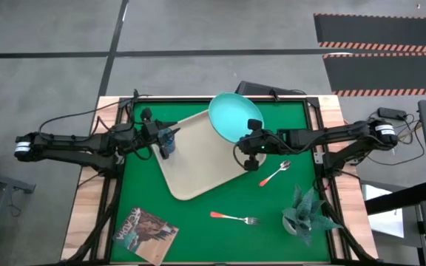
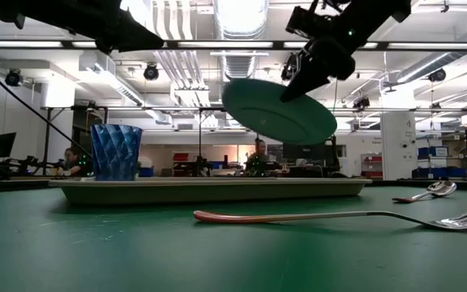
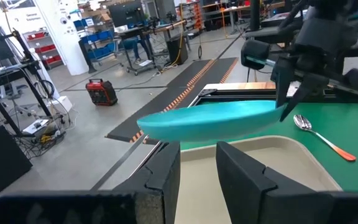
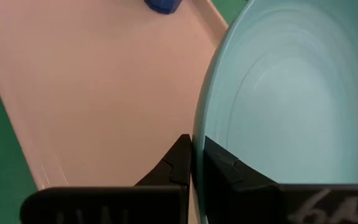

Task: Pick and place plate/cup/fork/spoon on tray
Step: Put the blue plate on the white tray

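The turquoise plate [image 1: 235, 117] is held in the air over the far right corner of the beige tray [image 1: 198, 166] by my right gripper [image 1: 253, 142], which is shut on it. The blue cup [image 2: 116, 152] stands upright on its base at the tray's left side. My left gripper [image 1: 163, 137] hovers above the cup, open and empty; its fingers [image 3: 166, 168] hold nothing in the left wrist view. The spoon [image 1: 275, 175] lies flat on the green mat right of the tray. The fork [image 1: 235, 217] lies flat near the front. My right gripper pinches the plate's rim [image 4: 199, 134] between its two fingers, one on the hollow upper face and one on the underside. The fingers come slanting down from the table's right. The plate [image 2: 278, 109] is lifted clear of the tray and tilted.
A potted plant [image 1: 305, 210] stands at the mat's near right corner. A magazine [image 1: 146, 229] lies at the near left. The tray's middle [image 4: 92, 81] is bare. People and benches show in the room behind.
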